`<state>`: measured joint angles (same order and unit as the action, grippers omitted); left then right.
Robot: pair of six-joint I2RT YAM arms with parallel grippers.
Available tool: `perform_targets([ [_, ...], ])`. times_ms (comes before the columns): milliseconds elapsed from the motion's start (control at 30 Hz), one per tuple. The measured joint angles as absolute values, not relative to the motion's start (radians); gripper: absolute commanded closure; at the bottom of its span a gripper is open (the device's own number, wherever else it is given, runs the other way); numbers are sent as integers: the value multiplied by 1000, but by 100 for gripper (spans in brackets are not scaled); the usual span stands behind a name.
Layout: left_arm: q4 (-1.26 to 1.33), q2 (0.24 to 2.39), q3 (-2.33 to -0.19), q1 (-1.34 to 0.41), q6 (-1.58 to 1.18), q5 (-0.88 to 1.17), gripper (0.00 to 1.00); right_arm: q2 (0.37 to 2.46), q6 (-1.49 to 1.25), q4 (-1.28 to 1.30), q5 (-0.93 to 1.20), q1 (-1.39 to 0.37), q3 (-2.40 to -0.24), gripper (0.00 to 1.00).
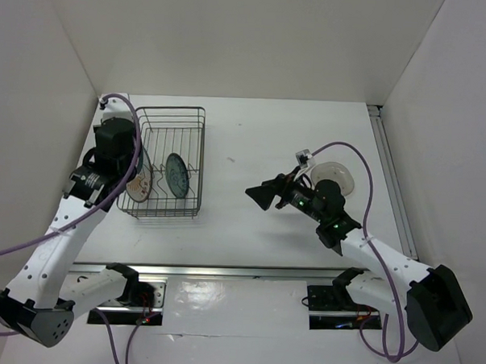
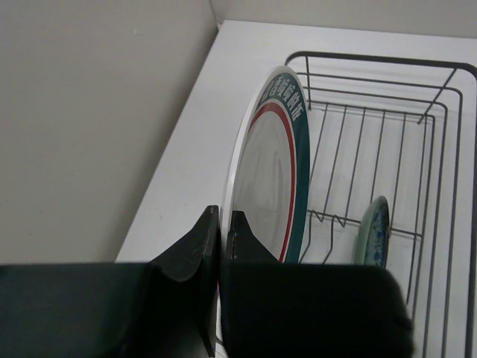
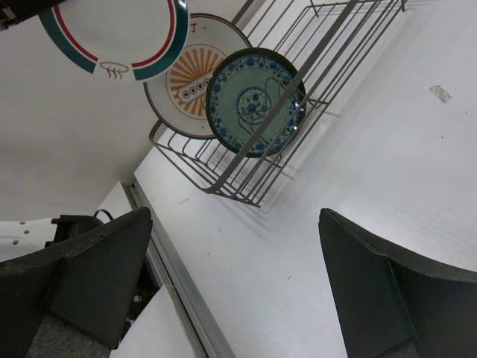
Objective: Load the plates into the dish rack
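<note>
nearest you, the right gripper (image 1: 260, 196) hangs over the middle of the bench (image 1: 253, 134) with its jaws spread wide and nothing between them. left of it sits the dish rack (image 1: 172, 108), and two plates stand in its near end: the sunburst plate (image 3: 182, 86) leaning in the near left corner and the teal plate (image 3: 253, 101) upright just right of it. a little farther in, your left gripper (image 2: 223, 220) is pinched narrow on the rim of the ringed plate (image 2: 268, 164), holding it on edge at the rack's left side, beside the sunburst plate. you cannot tell from these views whether its lower edge has reached a slot. so the step in hand looks like seating the third plate. the next move likely calls for lowering it straight between two tines, keeping it off the sunburst plate, and letting go only once the wires carry it. off to the right, well apart from the rack, the beige plate (image 1: 340, 170) lies flat on the bench, partly under the right arm. that one is left to load, and the open right gripper seems well placed to fetch it.
</note>
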<state>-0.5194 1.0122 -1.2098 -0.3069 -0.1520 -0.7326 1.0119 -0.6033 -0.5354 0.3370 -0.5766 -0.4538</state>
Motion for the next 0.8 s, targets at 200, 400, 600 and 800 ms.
perform_targets([
  [200, -453, 1011, -1181, -321, -103, -765, 100, 995, -596, -513, 345, -577, -454, 0],
  [400, -393, 1013, -1095, -323, -76, -759, 100, 974, -592, -502, 353, -577, -454, 0],
  [600, -359, 1032, -1032, -323, -51, -719, 100, 968, -588, -489, 356, -577, -454, 0],
  [800, -335, 1069, -1024, -323, -52, -670, 100, 936, -582, -476, 356, -577, -454, 0],
])
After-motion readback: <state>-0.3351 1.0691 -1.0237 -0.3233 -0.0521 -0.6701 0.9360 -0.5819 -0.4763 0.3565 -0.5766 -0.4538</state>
